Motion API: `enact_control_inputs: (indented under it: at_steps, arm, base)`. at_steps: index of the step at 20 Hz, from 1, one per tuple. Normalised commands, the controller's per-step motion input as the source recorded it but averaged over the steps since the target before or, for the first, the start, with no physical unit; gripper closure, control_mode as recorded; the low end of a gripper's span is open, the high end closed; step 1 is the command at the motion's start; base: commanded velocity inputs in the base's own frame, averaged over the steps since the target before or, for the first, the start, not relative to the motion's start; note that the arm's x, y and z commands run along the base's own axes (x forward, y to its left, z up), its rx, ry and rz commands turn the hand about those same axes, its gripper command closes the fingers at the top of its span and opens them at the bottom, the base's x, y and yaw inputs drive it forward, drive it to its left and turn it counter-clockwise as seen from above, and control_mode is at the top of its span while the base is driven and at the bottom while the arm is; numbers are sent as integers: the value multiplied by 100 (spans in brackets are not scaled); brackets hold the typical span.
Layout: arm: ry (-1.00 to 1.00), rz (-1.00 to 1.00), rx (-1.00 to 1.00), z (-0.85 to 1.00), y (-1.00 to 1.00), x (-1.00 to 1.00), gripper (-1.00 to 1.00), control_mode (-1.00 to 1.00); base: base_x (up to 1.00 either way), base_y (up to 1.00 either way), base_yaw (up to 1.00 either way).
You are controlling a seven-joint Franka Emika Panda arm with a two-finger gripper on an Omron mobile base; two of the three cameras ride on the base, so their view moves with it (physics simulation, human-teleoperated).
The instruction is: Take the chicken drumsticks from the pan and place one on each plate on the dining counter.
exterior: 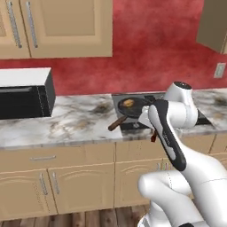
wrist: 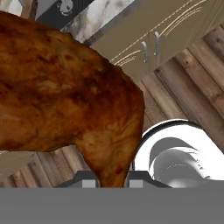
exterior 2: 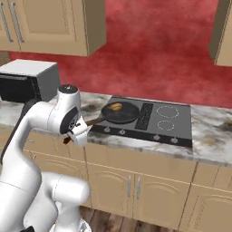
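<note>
The two small dark finger tips of the gripper (wrist: 106, 180) are drawn nearly together and clamp a dark reddish-brown cooked chicken drumstick (wrist: 65, 96), whose glossy, mottled skin bulges wide above the narrow end pinched between them. In the base views only a small dark red-brown stub of it shows below the white hand (exterior: 153, 135), held out in front of the counter edge and clear of the cabinet fronts.

Behind the hand, the round dark grey-black frying pan (exterior: 133, 107) sits on the flat black glass cooktop (exterior 2: 167, 120), its long brown wooden handle (exterior: 117, 123) reaching out over the countertop toward its front edge. The paler golden-yellow drumstick (exterior: 128, 103) lies inside the pan.

The white-grey marbled countertop (exterior: 75, 122) with dark veins runs along a rough red wall (exterior 2: 158, 45). A boxy black-and-silver microwave (exterior: 24, 93) stands at the counter's left end, well apart from the pan. Tan panelled cabinets (exterior: 66, 181) with slim metal handles fill the space below and above, over a wood-plank floor (wrist: 183, 92).
</note>
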Motion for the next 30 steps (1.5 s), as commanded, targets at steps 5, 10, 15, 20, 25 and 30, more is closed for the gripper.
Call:
enact_control_inputs:
  at_steps: [5, 10, 15, 20, 25, 30]
  arm:
    - [0, 0, 0, 0, 0, 0, 100, 100]
    - [0, 0, 0, 0, 0, 0, 100, 100]
    - [0, 0, 0, 0, 0, 0, 100, 100]
    - [0, 0, 0, 0, 0, 0, 100, 100]
    - [0, 0, 0, 0, 0, 0, 100, 100]
    - [0, 0, 0, 0, 0, 0, 100, 100]
  base:
    - [-31, 100, 27]
    - [-20, 100, 27]
    - [-14, 100, 27]
    - [-7, 100, 29]
    - [-4, 100, 37]
    - [-8, 97, 51]
